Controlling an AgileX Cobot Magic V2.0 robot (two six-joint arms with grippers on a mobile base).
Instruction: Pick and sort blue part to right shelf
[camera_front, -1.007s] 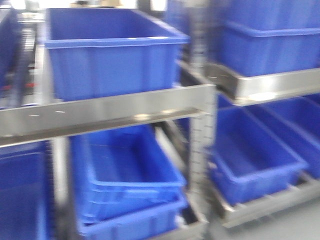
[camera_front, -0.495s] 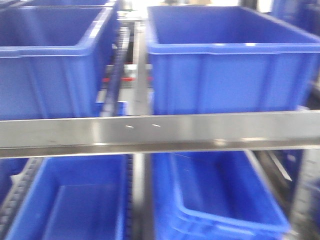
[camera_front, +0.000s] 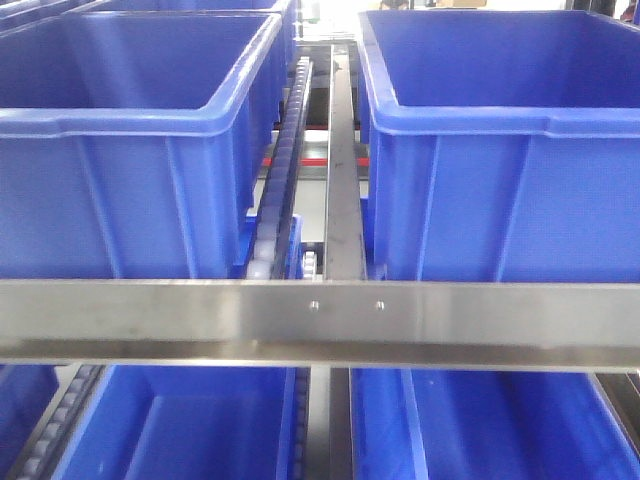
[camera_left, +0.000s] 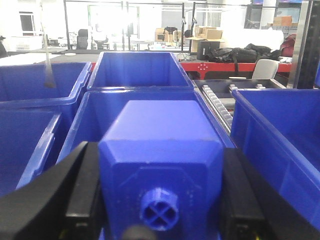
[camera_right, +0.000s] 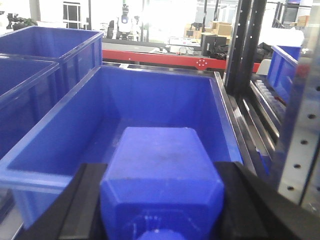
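Note:
My right gripper is shut on the blue part, a dark-blue block with sloped shoulders, held over a deep blue bin. In my left gripper, also shut, sits a blue block with a small round knob; black fingers press both its sides, with blue bins behind. The front view faces the right shelf: a steel rail, white roller tracks and two large blue bins. Neither gripper shows in the front view.
A steel upright post and perforated frame stand right of the bin under the right gripper. More blue bins sit on the lower level. Background holds boxes, bags and a red-edged bench.
The front view has swung from an angled, blurred look at the rack's post to a sharp, square view centred on the roller track between two upper bins.

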